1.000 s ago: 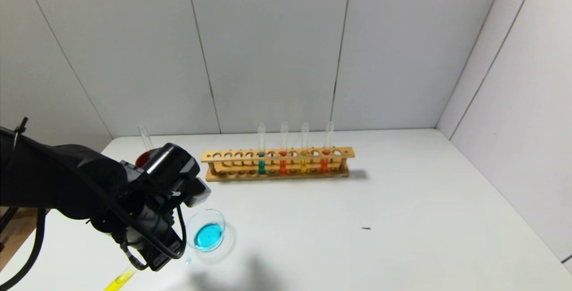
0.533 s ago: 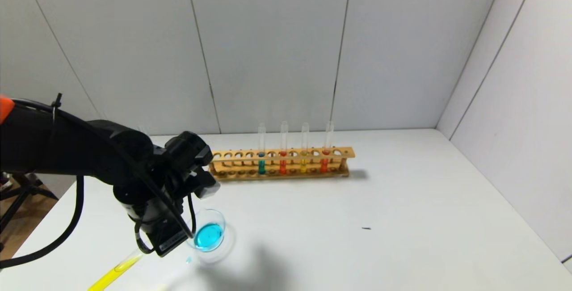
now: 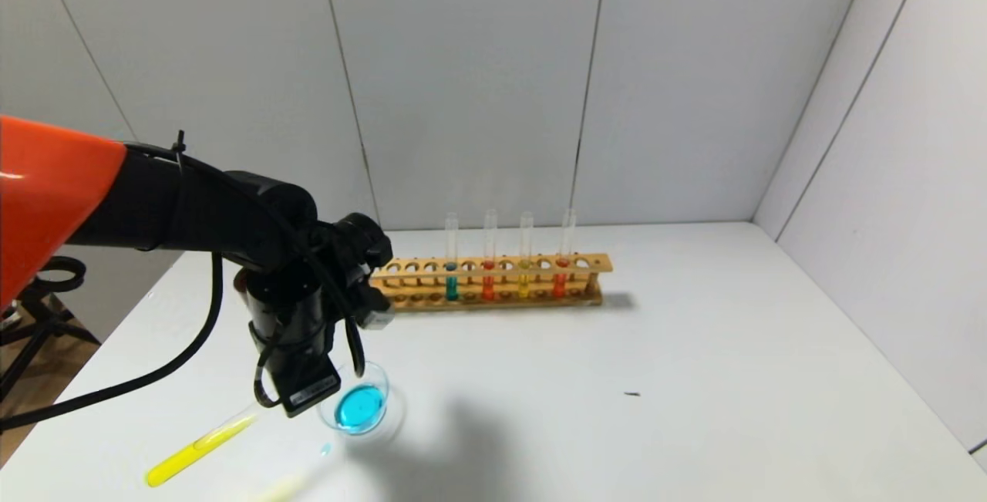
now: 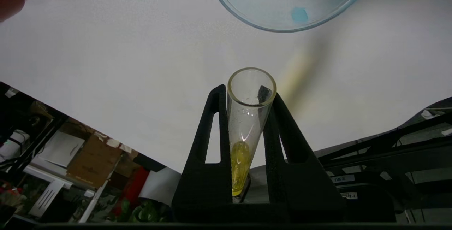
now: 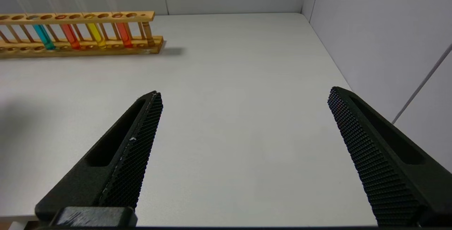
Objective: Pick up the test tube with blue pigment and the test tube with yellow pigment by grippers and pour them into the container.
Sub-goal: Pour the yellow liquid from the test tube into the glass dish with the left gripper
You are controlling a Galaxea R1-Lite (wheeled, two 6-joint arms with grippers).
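Left gripper (image 4: 247, 95) clenched on the yellow tube (image 4: 245, 131), just left of the dish (image 3: 361, 407). Tube tilted, mouth near the dish rim, yellow end low over the near-left table (image 3: 617, 425). Blue liquid in the dish. Rack (image 3: 486, 280) with four tubes at the far side. Right gripper (image 5: 243, 152) off to the right, fingers (image 5: 130, 159) spread wide, holding nothing.

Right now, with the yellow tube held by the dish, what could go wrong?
1. The left gripper holds the test tube with yellow pigment with its mouth short of the container; tipping now could spill onto the table.
2. The container already holds blue liquid, so a fast pour might splash.
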